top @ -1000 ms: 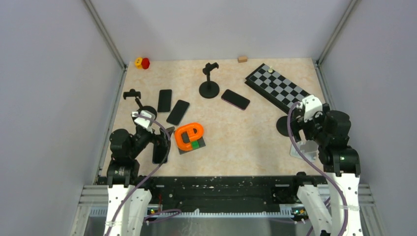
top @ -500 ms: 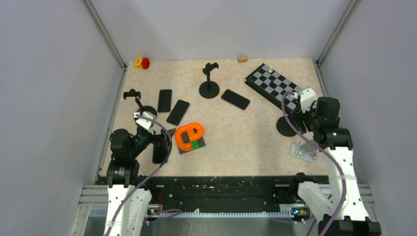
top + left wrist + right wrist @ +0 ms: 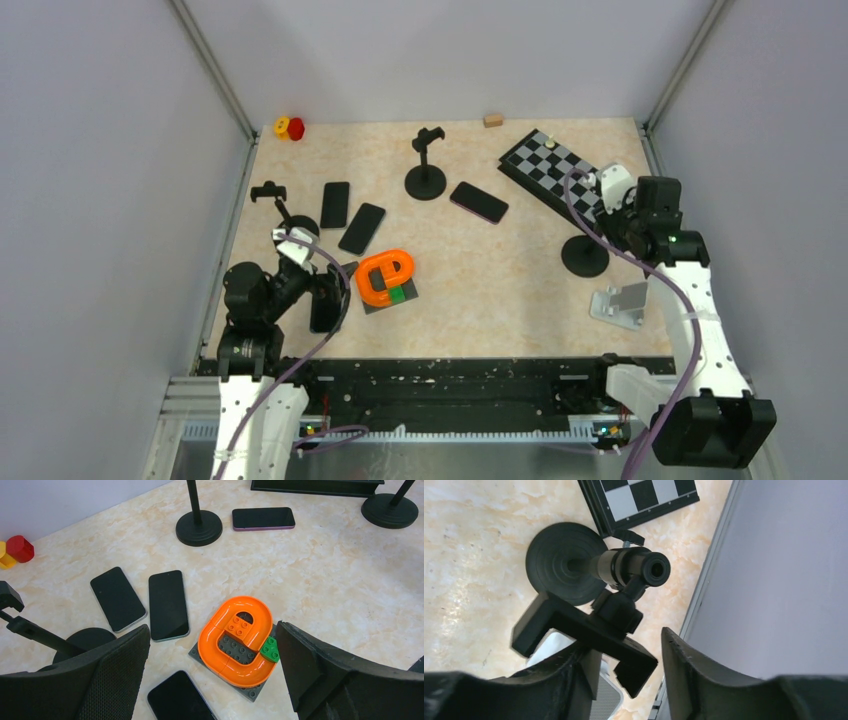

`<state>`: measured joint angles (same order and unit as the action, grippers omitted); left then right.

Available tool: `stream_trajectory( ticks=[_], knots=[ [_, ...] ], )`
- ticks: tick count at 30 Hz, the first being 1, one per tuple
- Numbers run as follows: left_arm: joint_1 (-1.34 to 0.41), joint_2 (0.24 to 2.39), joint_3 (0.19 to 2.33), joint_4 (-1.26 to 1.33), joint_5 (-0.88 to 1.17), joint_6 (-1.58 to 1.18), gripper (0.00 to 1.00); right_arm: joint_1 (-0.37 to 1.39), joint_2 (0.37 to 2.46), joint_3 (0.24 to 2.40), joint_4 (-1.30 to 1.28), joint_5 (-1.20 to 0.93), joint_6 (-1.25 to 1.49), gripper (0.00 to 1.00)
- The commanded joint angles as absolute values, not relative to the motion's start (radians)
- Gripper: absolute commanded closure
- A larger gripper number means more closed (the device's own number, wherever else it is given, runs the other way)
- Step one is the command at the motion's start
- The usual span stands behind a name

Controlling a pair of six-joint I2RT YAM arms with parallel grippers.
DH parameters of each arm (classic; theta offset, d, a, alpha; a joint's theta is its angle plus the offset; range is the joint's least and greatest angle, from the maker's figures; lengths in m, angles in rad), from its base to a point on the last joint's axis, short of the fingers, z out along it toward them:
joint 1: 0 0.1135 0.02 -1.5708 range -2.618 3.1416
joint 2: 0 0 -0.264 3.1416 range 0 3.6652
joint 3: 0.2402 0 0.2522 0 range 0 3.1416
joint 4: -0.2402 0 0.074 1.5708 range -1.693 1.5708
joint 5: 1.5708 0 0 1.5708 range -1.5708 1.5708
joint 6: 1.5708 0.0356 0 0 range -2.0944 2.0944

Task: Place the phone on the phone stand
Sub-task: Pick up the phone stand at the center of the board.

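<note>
Here the right gripper (image 3: 626, 642) hangs over the phone stand (image 3: 616, 567) beside the chessboard (image 3: 560, 180). Its jaws are half narrowed and straddle the stand's clamp (image 3: 579, 630); one finger touches the clamp and the other leaves a sliver of gap. The left gripper (image 3: 212, 630) stands wide and holds nothing, above the orange toy track (image 3: 235, 640). The nearest phone (image 3: 479, 202) lies flat on the table (image 3: 500, 290), between this stand and the centre stand (image 3: 426, 170), touching neither.
</note>
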<state>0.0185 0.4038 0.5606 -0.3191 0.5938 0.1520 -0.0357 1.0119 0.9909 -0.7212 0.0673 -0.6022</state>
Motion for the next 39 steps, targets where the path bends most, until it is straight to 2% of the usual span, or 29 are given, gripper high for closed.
stream_trajectory(
  ticks=[1,3,9,27,39],
  knots=[
    [0.025,0.407,0.581,-0.309,0.618,0.161,0.01,-0.029,1.012,1.082,-0.704,-0.012,-0.62,0.57],
    [0.025,0.409,0.581,-0.309,0.619,0.161,0.01,-0.029,1.011,1.093,-0.716,-0.059,-0.618,0.65],
    [0.025,0.418,0.582,-0.308,0.623,0.162,0.01,-0.005,1.005,1.113,-0.732,-0.135,-0.564,1.0],
    [0.023,0.547,0.64,-0.294,0.579,0.15,0.01,0.367,1.017,1.154,-0.603,-0.205,-0.287,1.0],
    [0.02,0.914,0.802,-0.217,0.5,0.129,0.01,0.483,1.04,1.094,-0.452,-0.176,-0.066,1.0]
  ],
)
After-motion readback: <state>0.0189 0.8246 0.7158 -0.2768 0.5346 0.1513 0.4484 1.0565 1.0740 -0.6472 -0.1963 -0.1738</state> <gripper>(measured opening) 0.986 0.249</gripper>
